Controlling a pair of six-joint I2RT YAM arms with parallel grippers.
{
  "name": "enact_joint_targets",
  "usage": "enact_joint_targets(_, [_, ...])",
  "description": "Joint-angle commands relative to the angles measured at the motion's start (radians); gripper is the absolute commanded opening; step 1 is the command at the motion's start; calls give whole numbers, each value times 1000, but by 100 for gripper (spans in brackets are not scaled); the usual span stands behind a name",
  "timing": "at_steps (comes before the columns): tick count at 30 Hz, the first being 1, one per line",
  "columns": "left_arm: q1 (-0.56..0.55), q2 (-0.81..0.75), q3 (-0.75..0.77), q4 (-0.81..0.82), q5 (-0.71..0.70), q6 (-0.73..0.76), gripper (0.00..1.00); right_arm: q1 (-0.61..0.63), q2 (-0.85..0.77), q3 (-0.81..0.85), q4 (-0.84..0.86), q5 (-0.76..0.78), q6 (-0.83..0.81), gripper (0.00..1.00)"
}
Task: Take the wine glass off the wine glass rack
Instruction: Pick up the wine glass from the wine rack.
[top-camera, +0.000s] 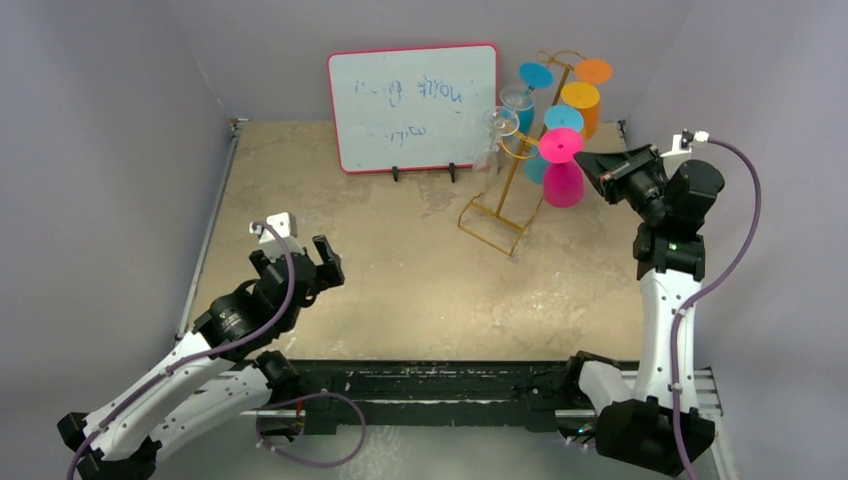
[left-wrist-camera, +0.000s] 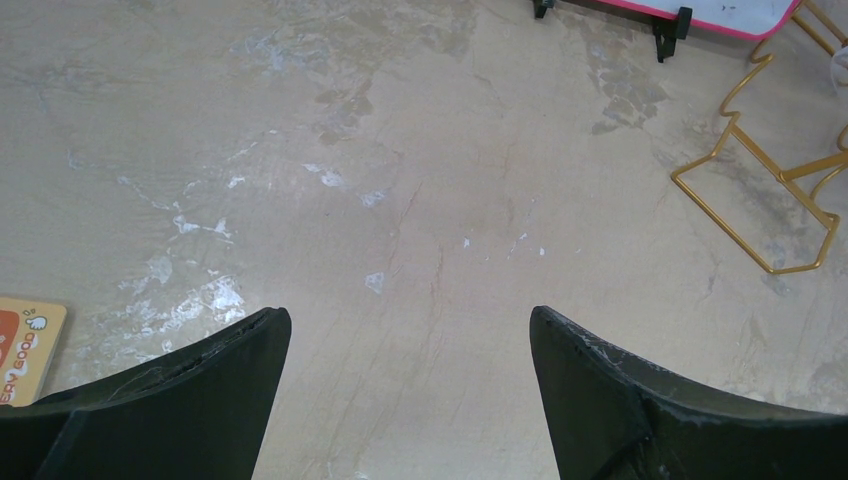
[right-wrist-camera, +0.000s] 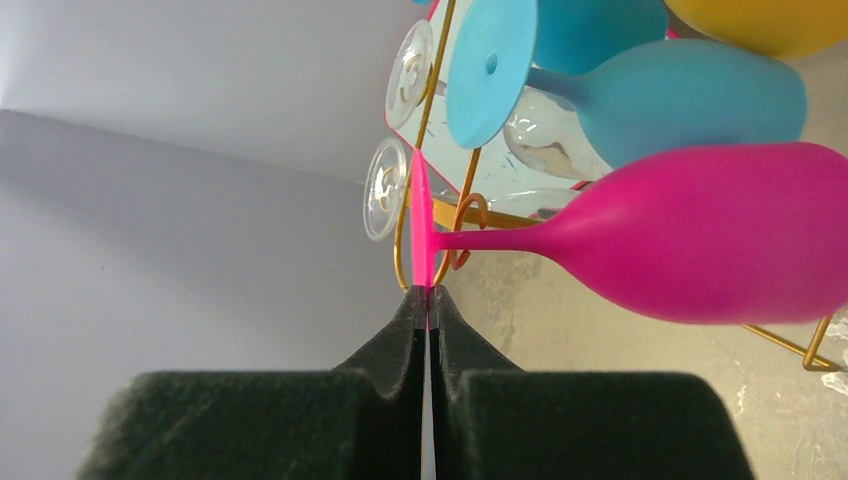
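Pinching pink wine glass (right-wrist-camera: 700, 235) by its foot rim, right gripper (right-wrist-camera: 428, 296) clamped thin, likely for sliding it off its hook | hanging bowl-down on gold wine glass rack (left-wrist-camera: 722, 224) | left gripper (top-camera: 320, 262) spread wide, empty, well apart

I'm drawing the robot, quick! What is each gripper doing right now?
Left gripper: open, holding nothing.
Right gripper: closed on the foot of the pink wine glass.
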Motion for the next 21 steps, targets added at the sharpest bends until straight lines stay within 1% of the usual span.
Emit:
enact_joint_targets(1, [0,6,7,25,-11,-5,89,-2,-5,-4,49,28,15,0])
enact_joint_targets(9, [0,16,5,30,-3,2,89,-7,-14,-27,66,-21,4,0])
enact_joint_targets(15, [0,17,5,33,-3,2,89,-7,-83,-29,41,28,-18,0])
enact_joint_targets(21, [0,17,4,36,1,2,89,-8,-116,-65,37,20,-47,0])
